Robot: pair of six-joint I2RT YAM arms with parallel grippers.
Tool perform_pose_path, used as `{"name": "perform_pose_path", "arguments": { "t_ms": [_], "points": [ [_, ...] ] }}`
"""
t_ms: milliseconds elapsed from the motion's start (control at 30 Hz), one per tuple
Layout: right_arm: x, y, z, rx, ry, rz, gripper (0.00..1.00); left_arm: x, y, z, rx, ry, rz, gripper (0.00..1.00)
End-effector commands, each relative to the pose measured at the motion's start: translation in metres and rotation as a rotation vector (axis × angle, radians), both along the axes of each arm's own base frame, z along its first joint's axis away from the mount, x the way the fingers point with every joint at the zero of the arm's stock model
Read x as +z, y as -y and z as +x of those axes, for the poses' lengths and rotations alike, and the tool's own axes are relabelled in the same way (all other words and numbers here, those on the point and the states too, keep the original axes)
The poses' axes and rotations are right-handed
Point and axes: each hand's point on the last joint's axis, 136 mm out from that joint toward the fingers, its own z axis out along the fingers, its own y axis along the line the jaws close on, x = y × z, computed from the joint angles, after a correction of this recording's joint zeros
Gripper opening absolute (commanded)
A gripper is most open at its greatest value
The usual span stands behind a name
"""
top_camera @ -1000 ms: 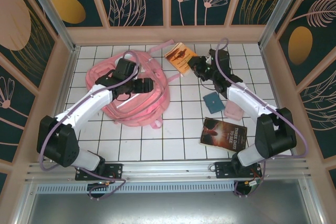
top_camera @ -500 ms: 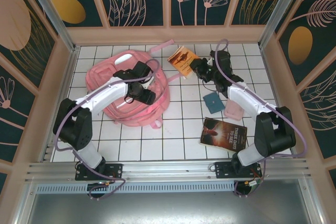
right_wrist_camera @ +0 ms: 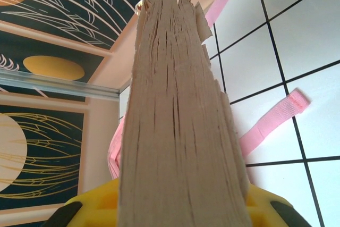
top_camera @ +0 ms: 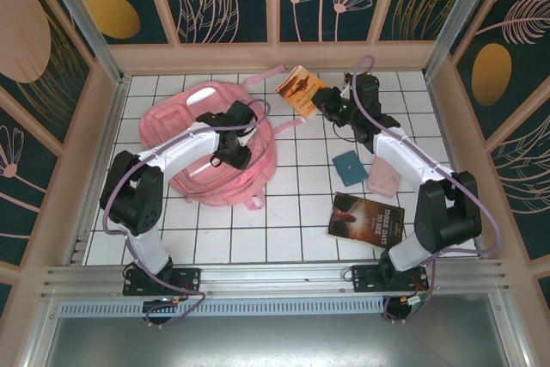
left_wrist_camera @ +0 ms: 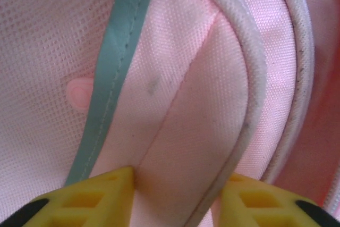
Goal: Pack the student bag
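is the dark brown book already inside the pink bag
No, the dark brown book lies flat on the white tiled table, well apart from the student bag.

We list: backpack [left_wrist_camera: 175,104], pink woven cloth, matt, with a mesh panel, teal tape trim and scuffed piping; book [right_wrist_camera: 180,120], rough-cut brownish paper edges; worktop [top_camera: 284,229], smooth white tiles, slightly glossy; left tool [left_wrist_camera: 178,198], fingers [left_wrist_camera: 95,195] of smooth yellow plastic.

Left gripper [left_wrist_camera: 178,200] straddles a student bag [left_wrist_camera: 202,78] fold.
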Motion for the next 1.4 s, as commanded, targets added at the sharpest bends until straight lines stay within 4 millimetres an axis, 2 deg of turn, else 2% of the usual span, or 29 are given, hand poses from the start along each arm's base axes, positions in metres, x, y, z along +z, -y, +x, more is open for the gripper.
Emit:
{"name": "perform_pose_path", "arguments": {
  "t_ms": [0, 133, 167, 333, 433, 500, 633, 767, 867, 933, 1033, 1067, 1200, 1367],
  "points": [
    [0.025, -0.002, 0.0, 0.026, 0.076, 0.014, 0.09, 0.025, -0.02, 0.028, 0.052, 0.145, 0.094, 0.27],
    [0.022, -0.001, -0.011, 0.039, 0.069, 0.014, 0.09, 0.064, -0.022, 0.047, 0.094, 0.28, 0.082, 0.13],
    [0.021, -0.004, -0.014, 0.062, 0.068, 0.018, 0.09, 0.071, -0.02, 0.049, 0.087, 0.298, 0.068, 0.12],
    [0.009, -0.018, -0.038, 0.169, 0.036, 0.062, 0.08, 0.144, -0.002, 0.067, 0.064, 0.503, 0.011, 0.08],
    [0.0, -0.017, -0.052, 0.165, 0.017, 0.068, 0.08, 0.179, -0.006, 0.083, 0.14, 0.628, -0.011, 0.06],
    [0.001, -0.022, -0.062, 0.187, 0.024, 0.081, 0.09, 0.2, -0.009, 0.09, 0.192, 0.705, -0.032, 0.06],
    [0.003, -0.045, -0.081, 0.315, 0.02, 0.145, 0.08, 0.229, -0.003, 0.097, 0.205, 0.803, -0.106, 0.07],
    [0.001, -0.073, -0.088, 0.391, 0.006, 0.192, 0.09, 0.245, 0.003, 0.097, 0.191, 0.844, -0.168, 0.06],
    [-0.002, -0.099, -0.081, 0.421, -0.016, 0.222, 0.09, 0.252, 0.005, 0.096, 0.19, 0.859, -0.202, 0.06],
    [-0.002, -0.118, -0.069, 0.424, -0.027, 0.226, 0.09, 0.257, 0.004, 0.095, 0.202, 0.872, -0.217, 0.05],
    [-0.01, -0.137, -0.04, 0.379, -0.036, 0.215, 0.09, 0.263, 0.0, 0.092, 0.222, 0.888, -0.228, 0.05],
    [-0.011, -0.149, -0.037, 0.384, -0.03, 0.219, 0.09, 0.264, -0.001, 0.09, 0.225, 0.891, -0.229, 0.05],
    [-0.012, -0.182, -0.004, 0.339, -0.009, 0.248, 0.09, 0.27, -0.007, 0.084, 0.243, 0.911, -0.244, 0.06],
    [-0.052, -0.208, 0.04, 0.175, -0.146, 0.189, 0.06, 0.273, -0.012, 0.08, 0.26, 0.921, -0.253, 0.06]
  ]
}}
